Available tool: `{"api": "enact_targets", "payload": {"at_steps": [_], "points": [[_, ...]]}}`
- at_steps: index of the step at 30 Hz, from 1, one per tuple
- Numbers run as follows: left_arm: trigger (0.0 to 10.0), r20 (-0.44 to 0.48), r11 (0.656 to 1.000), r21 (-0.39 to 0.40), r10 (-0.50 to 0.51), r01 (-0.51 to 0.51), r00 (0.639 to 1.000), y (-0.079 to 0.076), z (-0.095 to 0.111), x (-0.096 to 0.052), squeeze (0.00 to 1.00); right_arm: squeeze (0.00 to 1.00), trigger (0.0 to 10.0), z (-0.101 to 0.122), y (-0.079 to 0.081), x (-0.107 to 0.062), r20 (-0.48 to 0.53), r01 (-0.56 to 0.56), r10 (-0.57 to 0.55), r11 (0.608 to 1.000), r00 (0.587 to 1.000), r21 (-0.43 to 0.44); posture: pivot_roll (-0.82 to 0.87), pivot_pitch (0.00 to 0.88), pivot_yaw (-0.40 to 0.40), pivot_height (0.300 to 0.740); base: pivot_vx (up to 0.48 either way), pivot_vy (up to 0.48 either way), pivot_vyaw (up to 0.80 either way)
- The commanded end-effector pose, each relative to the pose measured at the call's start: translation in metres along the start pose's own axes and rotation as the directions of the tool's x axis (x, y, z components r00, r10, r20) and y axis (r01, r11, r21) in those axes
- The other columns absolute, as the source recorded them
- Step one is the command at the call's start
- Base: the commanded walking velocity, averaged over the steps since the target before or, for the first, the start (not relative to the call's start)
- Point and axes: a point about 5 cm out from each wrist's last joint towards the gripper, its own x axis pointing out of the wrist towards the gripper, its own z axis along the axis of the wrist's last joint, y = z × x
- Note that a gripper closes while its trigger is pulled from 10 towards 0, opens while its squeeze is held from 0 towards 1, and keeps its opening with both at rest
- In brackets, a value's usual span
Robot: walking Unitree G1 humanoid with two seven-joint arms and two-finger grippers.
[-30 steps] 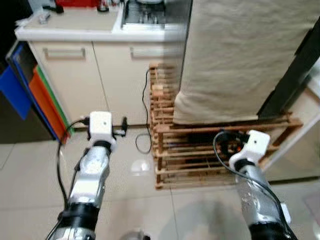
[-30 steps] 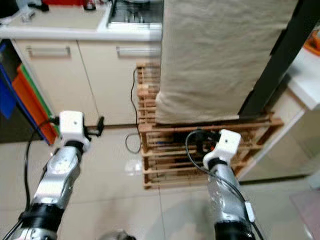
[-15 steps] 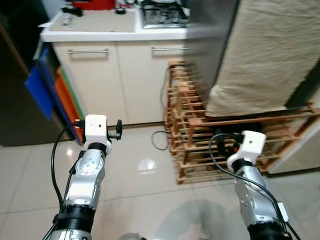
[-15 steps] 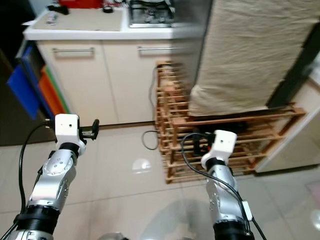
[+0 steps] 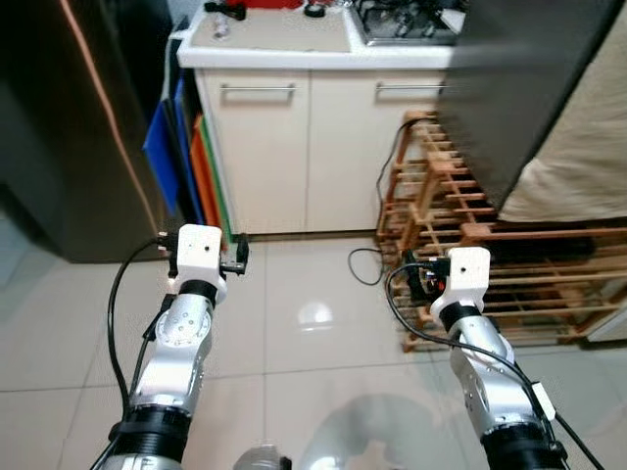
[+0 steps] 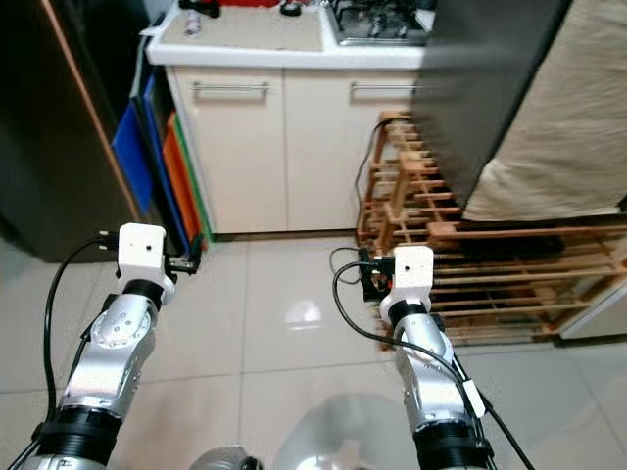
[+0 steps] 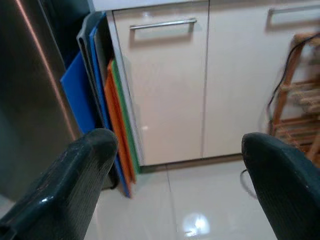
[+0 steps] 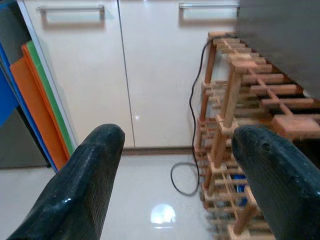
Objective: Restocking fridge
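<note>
A tall dark steel fridge [image 5: 69, 147] stands at the left, its door closed, with a copper-coloured strip down its edge. Both arms are held out low over the tiled floor [image 5: 304, 333], well short of the fridge. My left gripper [image 7: 175, 175] is open and holds nothing; it faces the cream cabinet doors [image 7: 165, 90] and the boards beside the fridge. My right gripper [image 8: 175, 170] is open too, empty, and points at the cabinets and the wooden rack [image 8: 240, 100].
Blue, orange and green boards [image 5: 186, 166] lean between fridge and cabinets. A worktop with a hob [image 5: 294, 29] runs along the back. The wooden rack [image 5: 490, 245] carries a beige cloth-covered block [image 5: 588, 147]; a black cable [image 5: 367, 264] loops on the floor beside it.
The camera has swung left: rack and cloth slid to the right, and more of the fridge came into view. The left arm keeps nearly the same pose, the right has turned inward, grippers still open.
</note>
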Motion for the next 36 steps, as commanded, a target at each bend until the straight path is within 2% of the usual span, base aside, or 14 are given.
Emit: {"api": "enact_targets", "payload": {"at_steps": [1,14,36], "points": [[10.0,0.027,1.0,-0.004,0.007,-0.007,1.0,-0.001,0.008,0.003,0.0,0.0,10.0,0.004,-0.005,0.002,0.022,0.019,-0.019,1.0,1.0,-0.009,0.11,0.034,0.003,0.74,0.428,0.0,0.0],[10.0,0.036,0.999,0.031,-0.03,0.029,0.999,-0.007,0.009,0.005,0.0,0.0,10.0,0.009,-0.001,0.007,0.045,0.026,-0.026,1.0,0.999,0.008,0.11,0.027,0.005,0.74,0.442,0.0,0.08],[10.0,0.083,0.999,0.038,-0.042,0.039,0.996,-0.012,0.019,0.01,0.0,0.0,10.0,0.024,0.005,0.019,0.102,0.015,-0.011,0.999,0.995,-0.036,0.12,0.0,0.0,0.74,0.461,0.0,0.06]]}}
